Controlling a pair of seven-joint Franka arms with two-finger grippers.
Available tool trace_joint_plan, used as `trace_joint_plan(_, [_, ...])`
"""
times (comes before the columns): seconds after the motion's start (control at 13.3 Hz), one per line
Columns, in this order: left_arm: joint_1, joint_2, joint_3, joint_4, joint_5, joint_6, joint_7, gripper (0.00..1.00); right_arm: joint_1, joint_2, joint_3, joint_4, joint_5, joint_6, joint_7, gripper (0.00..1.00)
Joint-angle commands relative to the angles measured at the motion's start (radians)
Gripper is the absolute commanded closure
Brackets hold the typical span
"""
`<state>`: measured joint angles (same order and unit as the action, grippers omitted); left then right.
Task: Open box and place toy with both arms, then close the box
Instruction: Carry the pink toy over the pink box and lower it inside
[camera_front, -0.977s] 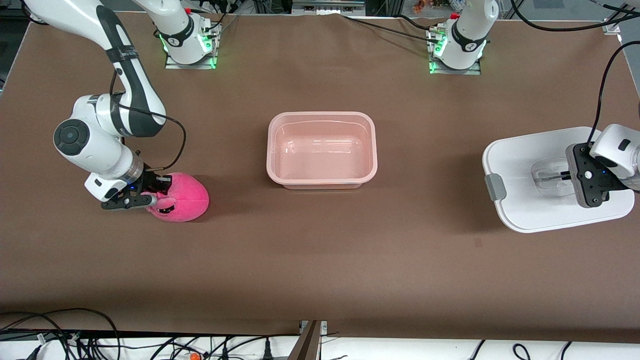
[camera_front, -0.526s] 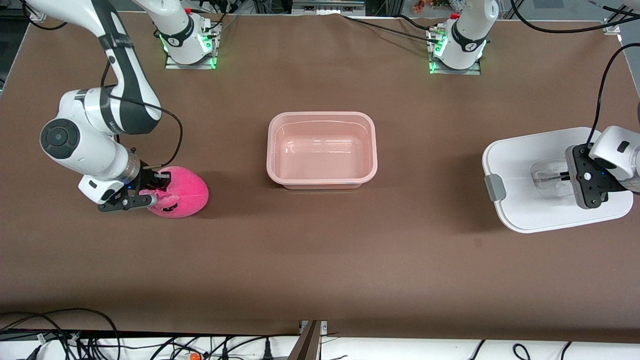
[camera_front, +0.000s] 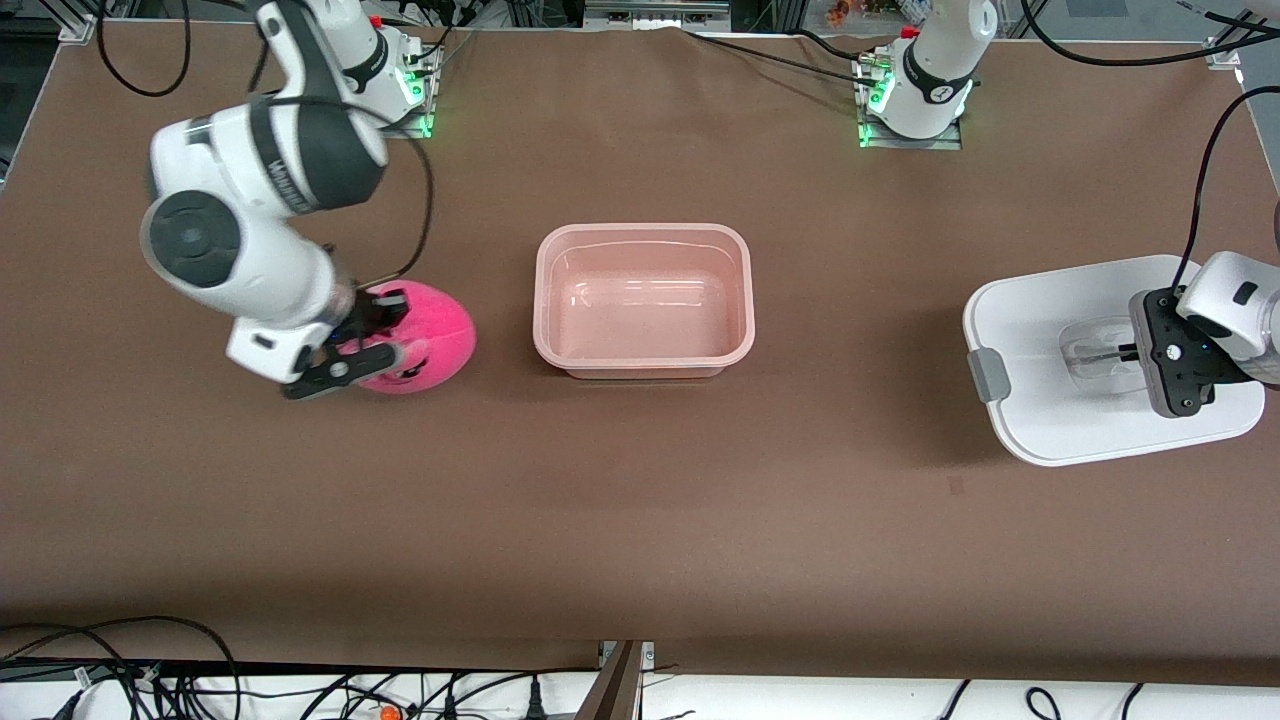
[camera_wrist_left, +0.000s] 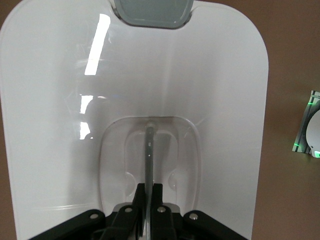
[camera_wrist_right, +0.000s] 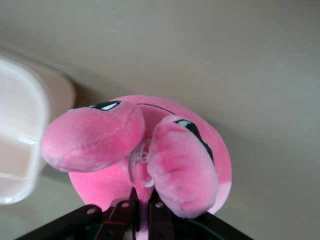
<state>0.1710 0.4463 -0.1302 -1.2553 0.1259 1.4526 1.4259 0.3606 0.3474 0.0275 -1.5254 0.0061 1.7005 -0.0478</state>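
Toward the left arm's end of the table (camera_front: 640, 520), the white lid (camera_front: 1040, 340) is held up in the air, well apart from the box (camera_front: 645, 300); the left gripper (camera_front: 1130, 352) is clamped on its clear central handle (camera_wrist_left: 149, 160), fingers pressed together on the thin bar. A grey clip (camera_front: 990, 375) shows on the lid edge facing the box.

Box: open, empty, mid-table, long axis running along the line between the two arms' ends.

Right arm end: the right gripper (camera_front: 365, 345) is closed on the toy (camera_front: 425, 345), pinching it between the two ears (camera_wrist_right: 92, 135); the wrist view shows the toy hanging below the fingers with the box rim at the frame edge. The toy appears lifted off the cloth, over bare table just beside the box's short wall.

Key relation: the box lies from the toy straight toward the left arm's end, at about the same depth from the front camera. Right arm is the nearer one; left arm waits with the lid.

Judgement: the near short wall is the only obstacle; the toy needs height to clear the rim before going down. Nothing else stands between.
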Motion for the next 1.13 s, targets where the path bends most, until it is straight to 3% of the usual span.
trace_joint_plan(0.0, [-0.001,0.008,-0.002,0.028,-0.005,-0.011,0.015,1.00,0.140,0.022,-0.009,0.099,0.009,-0.116,-0.073,1.00])
trace_joint_plan(0.23, [-0.002,0.008,-0.008,0.028,-0.005,-0.011,0.015,1.00,0.288,0.037,-0.009,0.128,0.000,-0.116,-0.124,1.00])
trace_joint_plan(0.6, [-0.002,0.008,-0.008,0.028,-0.005,-0.011,0.024,1.00,0.388,0.171,-0.006,0.296,-0.008,-0.122,-0.254,1.00])
trace_joint_plan(0.83, [0.001,0.008,-0.003,0.027,-0.005,-0.011,0.025,1.00,0.461,0.284,-0.006,0.437,-0.093,-0.151,-0.311,1.00])
trace_joint_plan(1.05, [0.010,0.009,-0.003,0.024,-0.005,-0.011,0.028,1.00,0.491,0.318,-0.007,0.453,-0.147,-0.154,-0.385,1.00])
